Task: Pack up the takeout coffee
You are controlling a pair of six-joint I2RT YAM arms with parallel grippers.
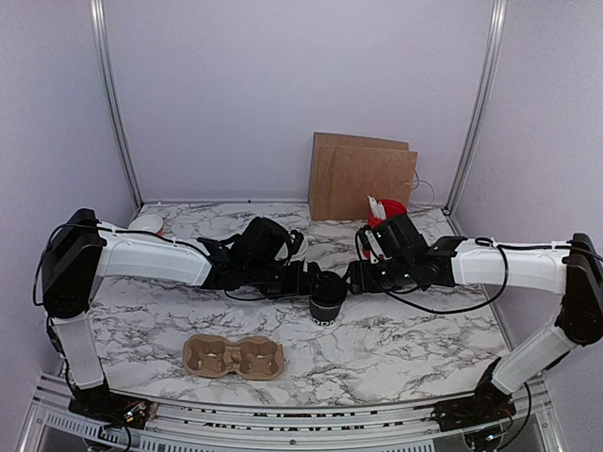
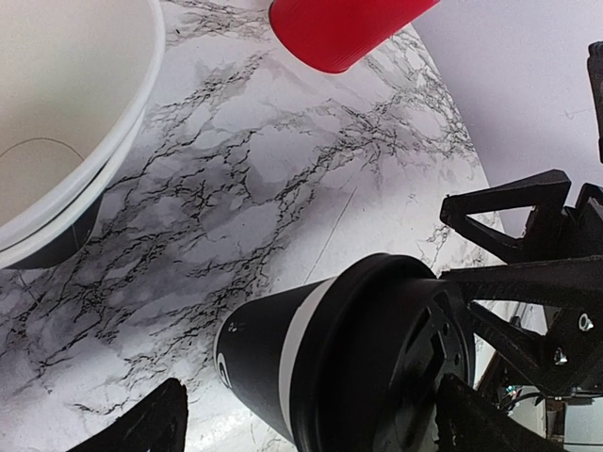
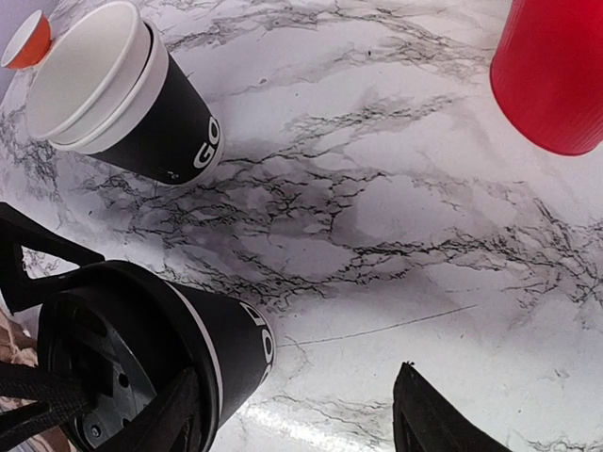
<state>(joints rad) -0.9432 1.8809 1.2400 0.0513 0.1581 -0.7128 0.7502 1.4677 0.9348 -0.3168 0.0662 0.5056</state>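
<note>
**Lidded cup stands between the two grippers, left jaws around it**

The black cup (image 1: 327, 303) stands upright mid-table, its long axis straight up and the lid (image 2: 396, 367) on top. Both arms reach in toward it from either side, and neither looks clearly nearer than the other.

In its wrist view, the left gripper (image 2: 311, 386) has its jaws spread wide with the cup between them. One finger is clear of the cup wall. The other sits close by the lid's rim, and I can't tell whether it touches. Nothing is clamped.

The right gripper (image 3: 297, 372) is also spread apart and holds nothing. The cup lies off to one side of its gap, with one finger right against the rim and the other over bare table (image 3: 396, 235). Seen from the left wrist, its fingertips reach the edge of the lid, though contact isn't certain there either.

The carrier (image 1: 234, 356) lies on the near side of the cup, toward the left arm's base. My guess is that the left arm, already straddling the cup, is better placed to close on it and carry it there. A stack (image 3: 113, 94) of further cups waits just beyond, with the red cup (image 3: 551, 71) farther off.
</note>
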